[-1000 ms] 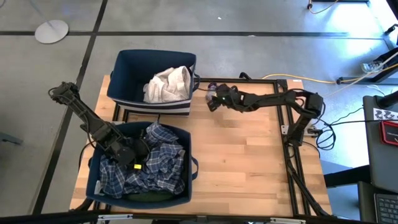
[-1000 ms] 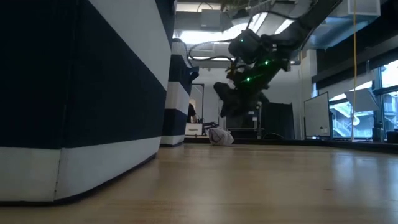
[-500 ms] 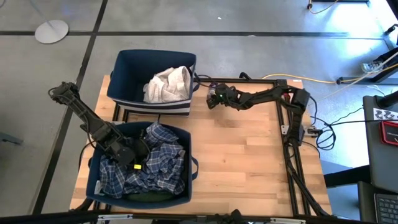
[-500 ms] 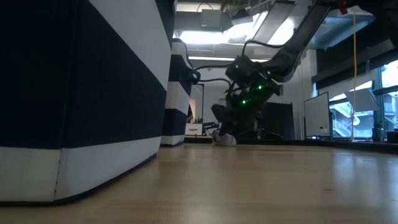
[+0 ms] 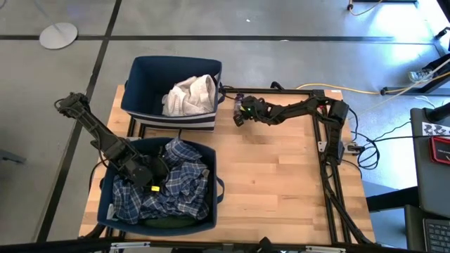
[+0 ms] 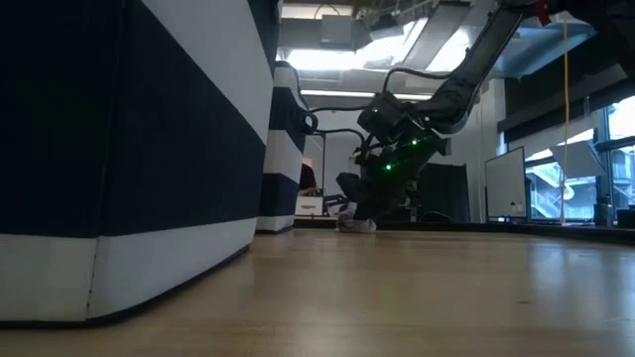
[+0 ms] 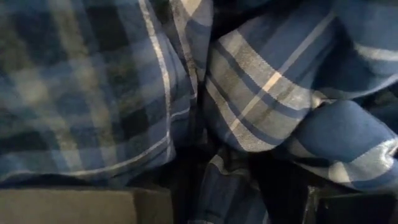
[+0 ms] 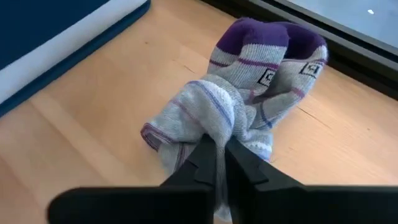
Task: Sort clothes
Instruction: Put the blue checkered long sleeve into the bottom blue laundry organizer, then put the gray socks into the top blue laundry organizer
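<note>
Right hand (image 8: 217,163) clenched on grey-purple sock (image 8: 249,99) on tabletop (image 5: 281,176) beside white-clothes bin (image 5: 140,81). Grip looks thin, probably: lift slowly. Left hand (image 5: 144,172) released, in plaid-clothes bin (image 5: 211,211).

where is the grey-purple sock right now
The sock lies on the table's far edge, just right of the bin of white clothes, pinched by the right gripper.

Two dark jointed arms; right arm (image 5: 295,110) shows green lights, black cables; fingers (image 8: 205,163) black, tapered.
</note>
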Motion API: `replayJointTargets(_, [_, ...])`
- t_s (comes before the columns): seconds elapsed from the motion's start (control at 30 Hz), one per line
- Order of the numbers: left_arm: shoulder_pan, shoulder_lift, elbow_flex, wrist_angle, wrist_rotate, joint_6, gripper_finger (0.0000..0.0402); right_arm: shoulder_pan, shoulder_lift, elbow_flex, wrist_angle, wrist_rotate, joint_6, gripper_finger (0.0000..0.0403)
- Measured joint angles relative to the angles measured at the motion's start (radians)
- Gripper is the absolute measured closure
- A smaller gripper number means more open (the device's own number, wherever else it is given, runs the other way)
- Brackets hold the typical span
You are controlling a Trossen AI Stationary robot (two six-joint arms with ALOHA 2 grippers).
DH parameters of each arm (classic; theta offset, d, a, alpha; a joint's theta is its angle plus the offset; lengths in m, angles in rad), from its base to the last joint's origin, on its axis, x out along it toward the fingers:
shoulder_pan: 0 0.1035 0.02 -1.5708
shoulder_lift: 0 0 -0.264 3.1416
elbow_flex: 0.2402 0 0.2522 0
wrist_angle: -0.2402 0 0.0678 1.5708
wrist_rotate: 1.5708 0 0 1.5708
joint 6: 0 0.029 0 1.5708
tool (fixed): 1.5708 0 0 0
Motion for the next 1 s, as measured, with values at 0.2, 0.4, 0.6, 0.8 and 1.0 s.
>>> replayJointTargets(0.2, [0.000, 0.001, 0.016, -0.021, 0.008, -0.019, 0.0251, 0.046, -0.078, 0.008, -0.121, 0.102, -0.054, 0.0371])
replayJointTargets(0.4, [-0.023, -0.008, 0.126, -0.157, 0.024, -0.096, 0.0251, 0.139, -0.244, 0.073, -0.309, 0.242, -0.118, 0.0395])
replayJointTargets(0.6, [-0.069, -0.025, 0.256, -0.332, 0.025, -0.180, 0.0251, 0.266, -0.385, 0.195, -0.474, 0.434, -0.179, 0.0384])
replayJointTargets(0.8, [-0.086, -0.043, 0.331, -0.391, 0.022, -0.196, 0.0251, 0.354, -0.418, 0.322, -0.400, 0.501, -0.316, 0.0392])
replayJointTargets(1.0, [-0.086, -0.066, 0.394, -0.457, 0.020, -0.176, 0.0251, 0.372, -0.387, 0.343, -0.021, 0.385, -0.496, 0.0382])
